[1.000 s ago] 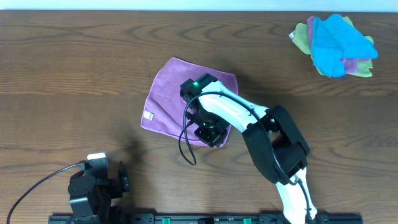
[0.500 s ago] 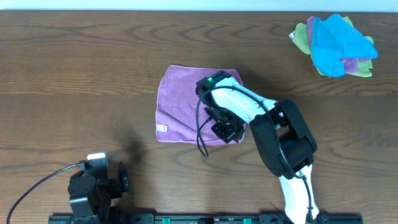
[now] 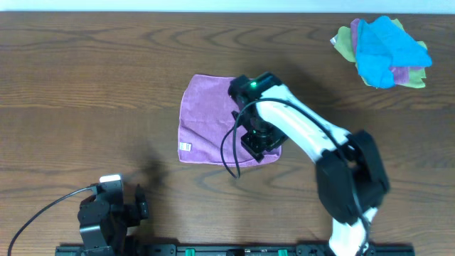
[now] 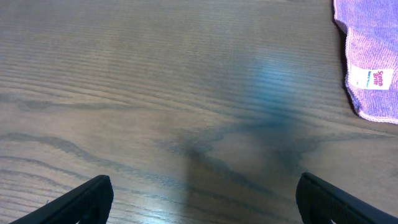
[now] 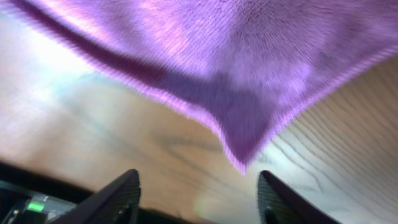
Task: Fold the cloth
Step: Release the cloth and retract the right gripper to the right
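The purple cloth lies flat on the wooden table as a near-square shape with a small white label at its lower left corner. My right gripper hovers over its lower right corner, open, with nothing between the fingers. In the right wrist view the cloth fills the top, and its pointed corner hangs just ahead of my open right gripper. My left gripper is open over bare wood, with the cloth's labelled edge far off at upper right. Overhead, the left gripper sits at the near left.
A heap of other cloths, blue on top of green and pink, lies at the far right back of the table. The black rail runs along the near edge. A black cable loops off the right arm beside the cloth.
The right gripper pulled the cloth rightward and squared it up, then opened and let go of the corner. The right arm's elbow swung right. The left arm has not moved.
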Available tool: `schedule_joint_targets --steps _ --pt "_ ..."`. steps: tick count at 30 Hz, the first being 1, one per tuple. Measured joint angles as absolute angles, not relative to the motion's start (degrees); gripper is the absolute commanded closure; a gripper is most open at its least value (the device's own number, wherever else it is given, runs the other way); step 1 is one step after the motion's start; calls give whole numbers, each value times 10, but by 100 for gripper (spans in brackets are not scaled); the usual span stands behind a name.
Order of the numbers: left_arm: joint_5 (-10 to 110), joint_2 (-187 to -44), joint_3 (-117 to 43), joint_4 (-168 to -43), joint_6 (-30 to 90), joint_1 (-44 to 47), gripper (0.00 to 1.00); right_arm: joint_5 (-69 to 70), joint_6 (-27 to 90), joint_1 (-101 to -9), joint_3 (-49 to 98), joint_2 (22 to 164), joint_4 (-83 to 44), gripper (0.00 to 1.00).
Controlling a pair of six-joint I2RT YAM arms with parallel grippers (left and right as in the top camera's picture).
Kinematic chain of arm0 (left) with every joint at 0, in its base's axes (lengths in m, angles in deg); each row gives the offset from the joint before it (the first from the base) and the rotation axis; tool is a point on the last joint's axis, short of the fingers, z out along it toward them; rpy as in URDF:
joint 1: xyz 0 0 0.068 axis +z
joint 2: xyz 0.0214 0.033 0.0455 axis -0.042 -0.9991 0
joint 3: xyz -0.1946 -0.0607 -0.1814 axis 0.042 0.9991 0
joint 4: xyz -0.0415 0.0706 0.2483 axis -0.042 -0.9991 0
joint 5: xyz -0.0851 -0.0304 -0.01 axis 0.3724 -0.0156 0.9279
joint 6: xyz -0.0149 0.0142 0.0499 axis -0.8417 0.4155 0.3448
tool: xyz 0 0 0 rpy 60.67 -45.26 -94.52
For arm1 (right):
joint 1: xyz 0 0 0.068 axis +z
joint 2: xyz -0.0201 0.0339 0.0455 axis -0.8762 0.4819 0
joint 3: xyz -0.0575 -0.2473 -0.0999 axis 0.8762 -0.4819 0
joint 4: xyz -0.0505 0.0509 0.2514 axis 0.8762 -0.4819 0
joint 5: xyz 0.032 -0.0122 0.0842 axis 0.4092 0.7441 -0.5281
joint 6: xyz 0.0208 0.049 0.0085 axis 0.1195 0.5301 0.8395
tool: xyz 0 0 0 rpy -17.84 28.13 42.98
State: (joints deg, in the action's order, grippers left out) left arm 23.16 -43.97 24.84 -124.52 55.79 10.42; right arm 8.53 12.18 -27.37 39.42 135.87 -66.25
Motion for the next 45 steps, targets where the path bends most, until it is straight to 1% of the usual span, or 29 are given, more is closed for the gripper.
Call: schedule_joint_targets --steps 6,13,18,23,26,28,30,34,37,40,45 --pt "232 -440 248 -1245 558 104 5 59 127 -274 394 1258 -652 37" --pt "232 -440 248 -1245 558 104 5 1 144 -276 393 1124 -564 45" --pt "232 -440 248 -1245 558 104 5 -10 145 -287 393 1034 -540 45" --pt "232 -440 248 -1245 558 104 5 -10 145 -318 393 976 -544 47" --pt "232 -440 248 -1244 558 104 5 -9 145 -330 393 955 -557 50" --pt "239 -440 253 -1226 557 104 5 -10 145 -334 393 945 -573 50" --pt "265 -440 262 -1196 546 104 5 -10 142 -334 393 936 -592 53" --pt "329 -440 266 -1152 477 104 5 -10 134 -342 393 910 -628 57" --pt "371 -440 265 -1141 439 104 4 -9 126 -377 392 890 -645 57" --pt "394 -459 253 -1176 408 104 4 -15 116 -431 369 863 -644 57" --pt "404 -558 151 -1234 403 104 4 -63 103 -516 266 810 -609 55"
